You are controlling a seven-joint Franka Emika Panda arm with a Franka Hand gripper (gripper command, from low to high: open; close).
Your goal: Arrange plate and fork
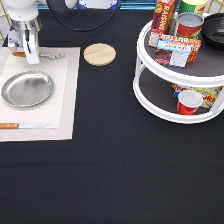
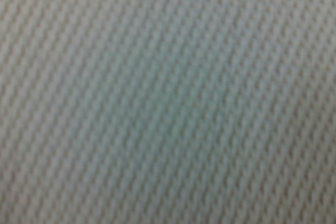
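Wrist view is nothing but woven cream fabric, the ribbed placemat (image 2: 168, 112) weave from very close; everything else comes from the exterior view. There the placemat (image 1: 65, 107) is a pale rectangle on the black table (image 1: 115, 175). The gripper (image 1: 30, 59) is down at the mat's far edge, over the fork's handle; fingers look narrow, but I can't tell whether they grip the handle or just sit on it. The fork (image 1: 50, 55) is along that same far edge, silver tines sticking out from the gripper toward the wooden coaster (image 1: 99, 54), handle mostly hidden. The plate (image 1: 27, 89), round shiny metal with a raised rim, sits mid-mat, just nearer the camera than the fork, not touching it. A knife (image 1: 25, 125) with a wooden handle lies along the mat's near edge. The round tan coaster sits just off the mat. A white two-tier round rack (image 1: 175, 97) stands well apart from the mat, holding cans, boxes and a red cup (image 1: 189, 102).
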